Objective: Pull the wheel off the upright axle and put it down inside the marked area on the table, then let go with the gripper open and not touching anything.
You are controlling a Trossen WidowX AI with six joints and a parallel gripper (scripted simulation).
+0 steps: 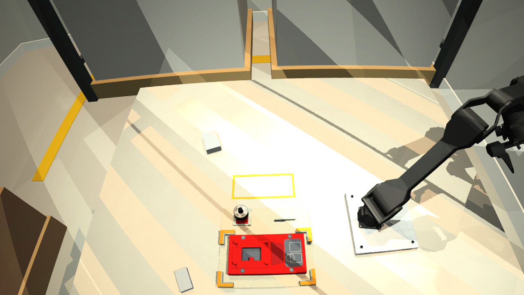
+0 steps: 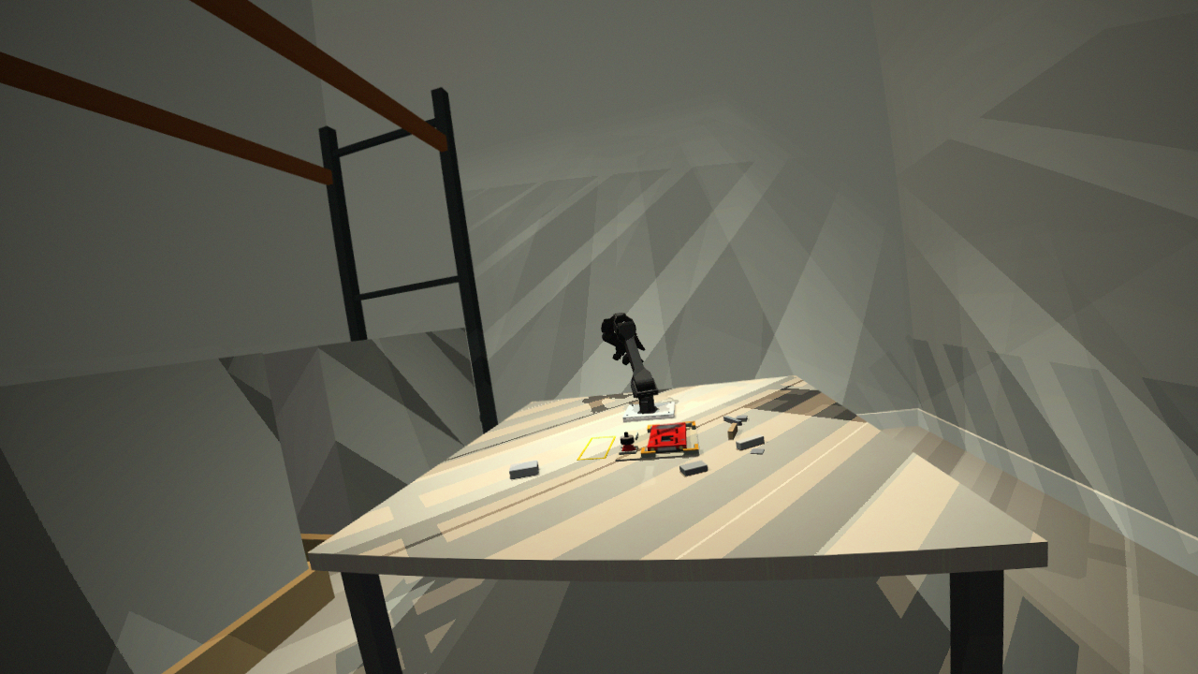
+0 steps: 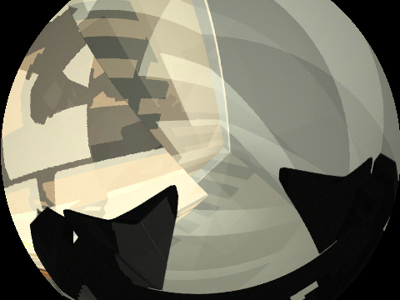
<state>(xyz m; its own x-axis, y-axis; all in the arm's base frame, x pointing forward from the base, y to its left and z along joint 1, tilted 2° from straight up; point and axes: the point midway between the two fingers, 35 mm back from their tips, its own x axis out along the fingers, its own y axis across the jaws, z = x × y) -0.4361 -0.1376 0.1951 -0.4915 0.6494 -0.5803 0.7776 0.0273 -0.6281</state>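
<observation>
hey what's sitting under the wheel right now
The wheel sits on the upright axle, over a small red block on a pale square plate. The axle's lower part is covered by the wheel.

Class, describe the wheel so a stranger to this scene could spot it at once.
Find the red plate near the table's front edge, then the yellow outline behind it. Between them, by the plate's left corner, the wheel sits on an upright axle: the only round, silvery thing, on a small red base.

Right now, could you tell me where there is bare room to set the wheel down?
The yellow marked area has nothing inside it, just beyond the wheel. A wide bare stretch lies between it and the arm's base plate. It is crowded around the red fixture.
</observation>
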